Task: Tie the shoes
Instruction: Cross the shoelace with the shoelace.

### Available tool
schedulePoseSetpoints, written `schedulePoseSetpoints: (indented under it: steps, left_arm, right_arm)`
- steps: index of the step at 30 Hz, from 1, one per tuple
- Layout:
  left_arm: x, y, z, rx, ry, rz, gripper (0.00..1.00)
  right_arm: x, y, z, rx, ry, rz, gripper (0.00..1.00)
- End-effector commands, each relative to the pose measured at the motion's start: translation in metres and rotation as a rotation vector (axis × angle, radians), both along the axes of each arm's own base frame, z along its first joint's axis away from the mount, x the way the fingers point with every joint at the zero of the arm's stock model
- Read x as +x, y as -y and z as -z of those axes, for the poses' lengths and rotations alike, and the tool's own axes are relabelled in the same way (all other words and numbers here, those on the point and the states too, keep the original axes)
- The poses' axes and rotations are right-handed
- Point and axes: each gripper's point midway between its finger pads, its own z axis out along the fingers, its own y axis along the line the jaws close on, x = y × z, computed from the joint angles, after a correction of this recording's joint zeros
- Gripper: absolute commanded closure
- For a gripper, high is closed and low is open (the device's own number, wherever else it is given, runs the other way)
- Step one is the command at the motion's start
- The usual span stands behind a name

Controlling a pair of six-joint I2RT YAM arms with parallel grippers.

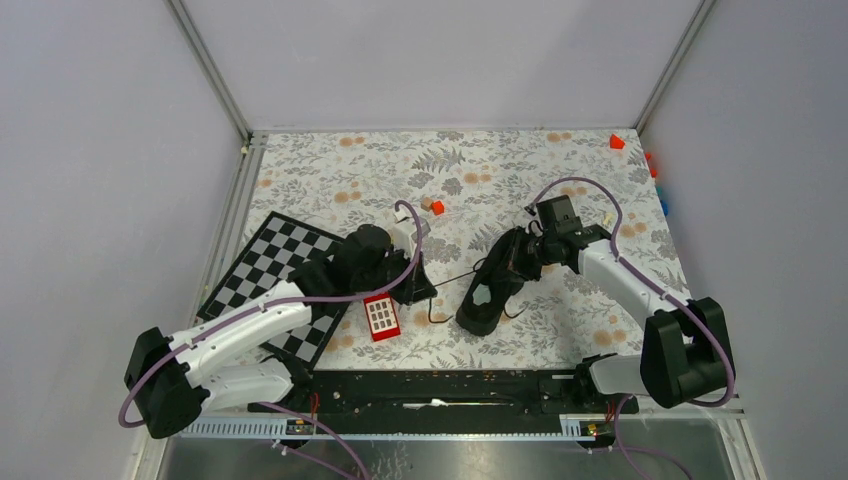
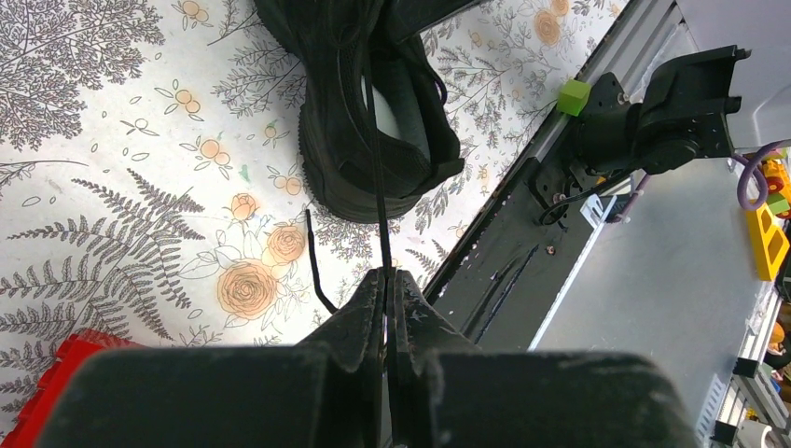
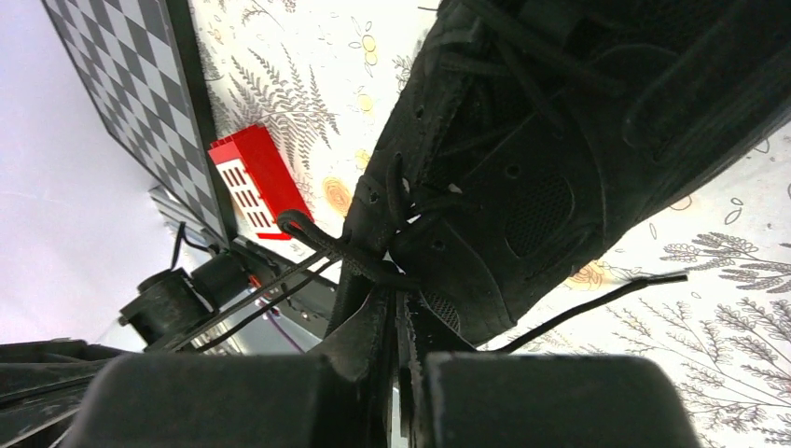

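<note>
Pinching a taut lace [image 2: 378, 182], the left gripper [image 2: 387, 278] is clamped tight, and the black sneaker [image 1: 488, 292] lies on the floral surface [image 1: 560, 160] just beyond its tips. The right gripper [image 3: 396, 297], on the sneaker's opposite side, is closed on a lace loop [image 3: 326, 245] by the eyelets.

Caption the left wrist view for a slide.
Left gripper pinches a taut black lace running from the black sneaker.
</note>
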Motion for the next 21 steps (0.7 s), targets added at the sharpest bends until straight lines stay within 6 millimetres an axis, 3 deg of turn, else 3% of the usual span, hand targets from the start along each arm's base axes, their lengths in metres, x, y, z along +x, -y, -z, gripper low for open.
schedulePoseSetpoints:
  steps: [1, 21]
  left_arm:
    - [0.000, 0.002, -0.014, -0.041, 0.058, 0.016, 1.00]
    - [0.001, 0.003, -0.014, -0.046, 0.066, 0.024, 1.00]
  right_arm:
    - [0.007, -0.007, -0.019, 0.090, -0.028, 0.019, 1.00]
    - [0.023, -0.008, -0.026, 0.193, -0.082, 0.086, 1.00]
